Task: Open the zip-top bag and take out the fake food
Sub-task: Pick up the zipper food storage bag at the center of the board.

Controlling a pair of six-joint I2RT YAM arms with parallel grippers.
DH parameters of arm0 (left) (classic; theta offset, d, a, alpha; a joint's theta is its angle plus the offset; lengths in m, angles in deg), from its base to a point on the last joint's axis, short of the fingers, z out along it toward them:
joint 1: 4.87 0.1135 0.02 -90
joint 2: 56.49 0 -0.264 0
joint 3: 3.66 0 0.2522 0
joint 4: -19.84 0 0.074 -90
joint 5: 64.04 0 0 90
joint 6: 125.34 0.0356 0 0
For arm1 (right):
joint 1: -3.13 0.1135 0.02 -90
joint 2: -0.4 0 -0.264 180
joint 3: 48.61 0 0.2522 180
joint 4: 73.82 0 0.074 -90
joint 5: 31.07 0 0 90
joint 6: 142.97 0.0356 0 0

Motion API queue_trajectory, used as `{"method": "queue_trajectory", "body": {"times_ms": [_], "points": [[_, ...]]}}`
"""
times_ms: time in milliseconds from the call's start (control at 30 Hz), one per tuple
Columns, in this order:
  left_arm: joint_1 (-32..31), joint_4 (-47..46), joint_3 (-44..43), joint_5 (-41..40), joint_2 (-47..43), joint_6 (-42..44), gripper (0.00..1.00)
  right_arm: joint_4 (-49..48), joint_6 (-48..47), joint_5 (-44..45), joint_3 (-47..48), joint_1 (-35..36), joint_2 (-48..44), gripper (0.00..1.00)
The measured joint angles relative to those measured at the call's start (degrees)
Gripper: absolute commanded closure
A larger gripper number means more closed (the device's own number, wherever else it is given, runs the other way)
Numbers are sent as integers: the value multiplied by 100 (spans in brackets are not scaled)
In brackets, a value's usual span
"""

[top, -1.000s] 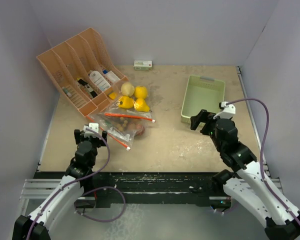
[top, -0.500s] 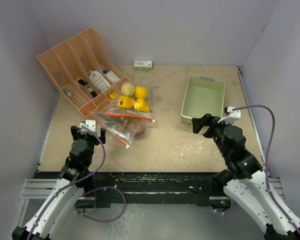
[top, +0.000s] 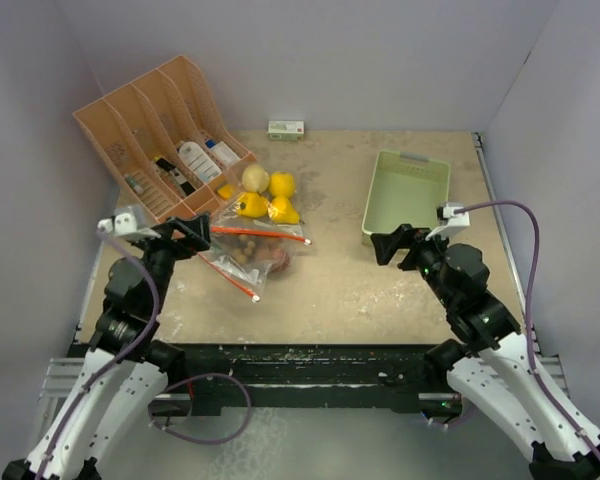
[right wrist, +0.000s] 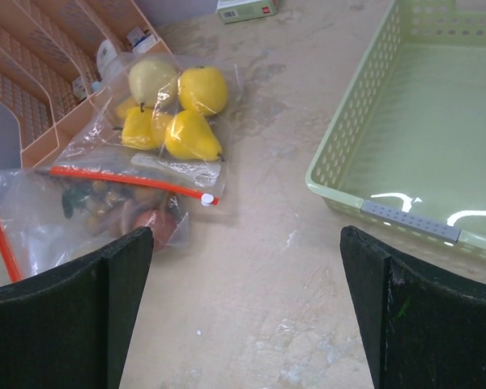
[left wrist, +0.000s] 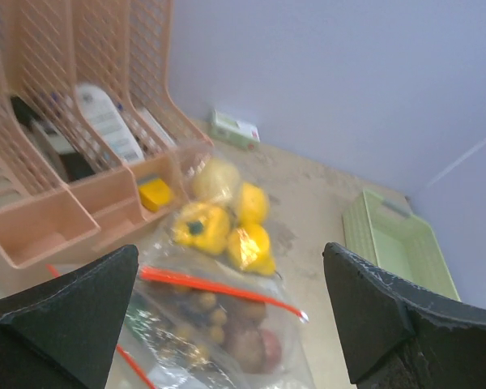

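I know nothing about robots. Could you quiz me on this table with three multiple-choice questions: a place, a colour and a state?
1. Where does the bag of yellow fake food lie?
A. on the table beside the orange rack
B. on the floor
C. lifted in the air

2. What colour is its zip strip?
A. blue
B. black
C. orange-red

3. How are the left tool and right tool?
A. both shut on a bag
B. both open, holding nothing
C. one gripping a lemon

Answers: 1 A, it lies flat by the rack; 2 C, seen along the bag's mouth; 3 B, fingers spread wide, nothing between.
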State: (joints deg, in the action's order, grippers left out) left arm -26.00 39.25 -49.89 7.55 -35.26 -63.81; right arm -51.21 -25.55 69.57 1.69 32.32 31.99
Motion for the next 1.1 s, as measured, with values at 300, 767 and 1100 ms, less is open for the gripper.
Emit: {"method": "queue_trajectory", "body": {"times_ms": [300, 767, 1100], "points": [[-2, -1078, 573, 1943, 1569, -1290, 1, -109, -109, -278, 116, 2, 59, 0], [0, 1427, -205, 922, 330, -2365, 16, -474, 542, -579, -234, 0, -22, 9], [-2, 2380, 197, 476, 802, -3034, 56, -973, 678, -813, -422, 2, 380, 10]]}}
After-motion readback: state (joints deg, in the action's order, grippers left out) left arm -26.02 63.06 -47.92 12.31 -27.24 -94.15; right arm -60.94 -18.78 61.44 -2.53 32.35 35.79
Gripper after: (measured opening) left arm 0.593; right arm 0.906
